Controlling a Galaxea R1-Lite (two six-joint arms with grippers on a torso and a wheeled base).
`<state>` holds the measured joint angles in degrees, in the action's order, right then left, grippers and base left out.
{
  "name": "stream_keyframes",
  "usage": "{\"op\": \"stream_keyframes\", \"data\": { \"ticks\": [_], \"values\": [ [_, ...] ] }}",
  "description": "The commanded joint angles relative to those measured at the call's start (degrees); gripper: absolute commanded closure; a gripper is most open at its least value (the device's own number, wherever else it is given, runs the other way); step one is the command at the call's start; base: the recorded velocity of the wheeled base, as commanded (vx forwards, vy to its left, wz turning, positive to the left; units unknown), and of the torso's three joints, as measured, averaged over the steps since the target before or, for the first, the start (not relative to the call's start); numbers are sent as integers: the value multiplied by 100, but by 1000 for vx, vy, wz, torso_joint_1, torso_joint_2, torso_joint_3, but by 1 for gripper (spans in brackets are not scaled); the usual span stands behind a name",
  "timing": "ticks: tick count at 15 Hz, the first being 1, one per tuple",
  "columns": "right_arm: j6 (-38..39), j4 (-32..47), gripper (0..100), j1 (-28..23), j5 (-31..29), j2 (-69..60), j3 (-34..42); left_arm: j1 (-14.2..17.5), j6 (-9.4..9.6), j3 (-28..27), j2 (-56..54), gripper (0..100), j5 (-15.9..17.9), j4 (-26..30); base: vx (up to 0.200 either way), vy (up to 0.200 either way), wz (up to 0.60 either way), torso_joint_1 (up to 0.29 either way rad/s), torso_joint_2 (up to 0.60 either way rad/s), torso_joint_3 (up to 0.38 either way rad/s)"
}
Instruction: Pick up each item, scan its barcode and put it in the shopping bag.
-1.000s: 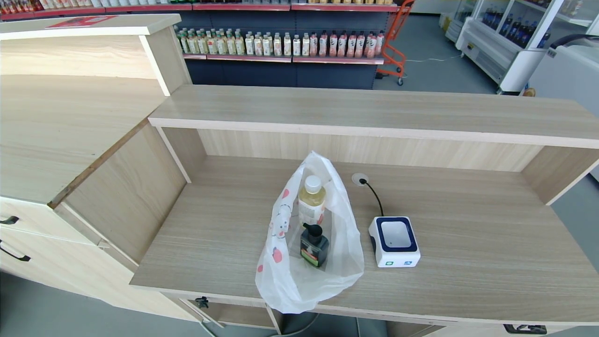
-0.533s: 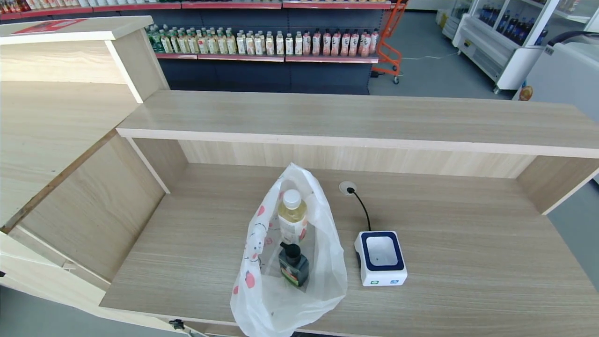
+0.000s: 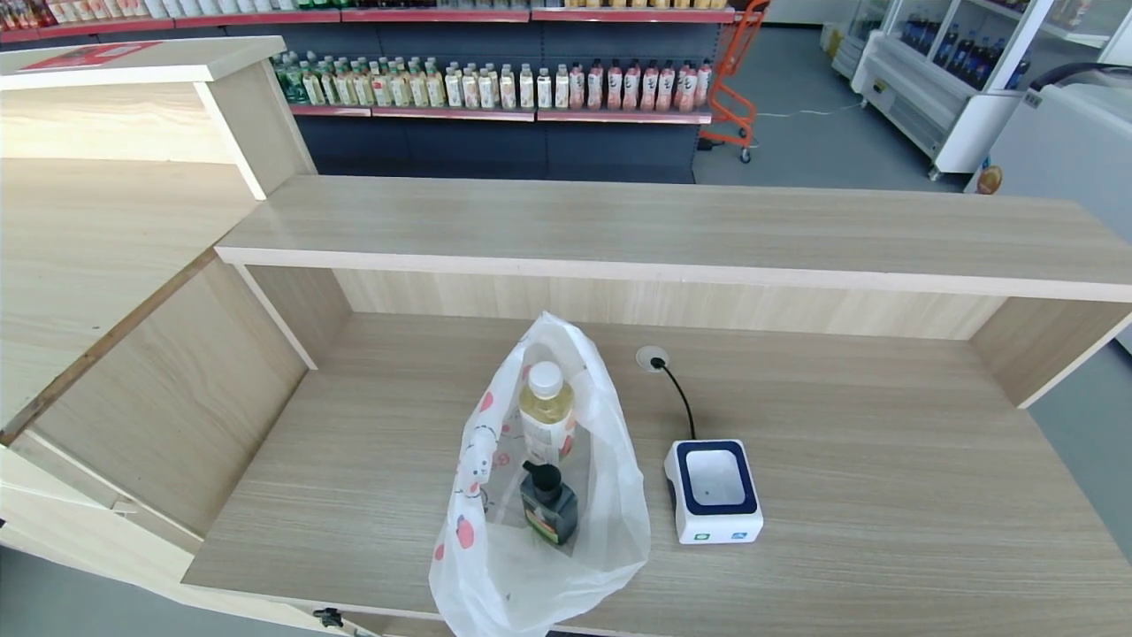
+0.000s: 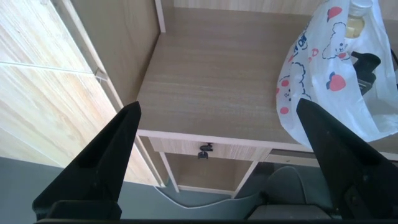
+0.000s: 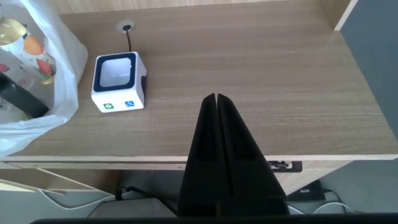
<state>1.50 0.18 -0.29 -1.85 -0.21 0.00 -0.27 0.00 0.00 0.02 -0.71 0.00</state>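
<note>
The left gripper [image 4: 217, 104] hangs near the counter's [image 3: 884, 460] front edge, fingers spread wide, holding nothing; the shopping bag [image 3: 469, 540] stands open mid-counter, a white-capped drink bottle [image 3: 546, 411] and a dark pump bottle [image 3: 548, 511] upright inside; the scanner [image 3: 713, 491] sits just beside it; the right gripper [image 5: 216, 98] is clenched, empty.

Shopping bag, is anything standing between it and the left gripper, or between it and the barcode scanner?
Nothing visible does. The left gripper hangs open by the counter's front edge, with bare wood between it and the shopping bag. The barcode scanner sits just beside the bag, with a bare gap between them.
</note>
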Motion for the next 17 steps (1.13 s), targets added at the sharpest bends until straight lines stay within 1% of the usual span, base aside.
{"op": "stream_keyframes", "data": {
  "ticks": [1, 2, 17],
  "values": [
    [-1, -1, 100, 3, 1, 21, 0, 0, 9, 0, -2, 0, 0, 0, 0, -200, 0, -2, 2, -2],
    [-1, -1, 100, 3, 1, 21, 0, 0, 0, 0, -2, 0, -8, 0, 0, -200, 0, -7, 2, -2],
    [-44, -1, 100, 3, 1, 21, 0, 0, -9, 0, -2, 0, -8, 0, 0, 0, 0, 0, 0, 0]
  ]
}}
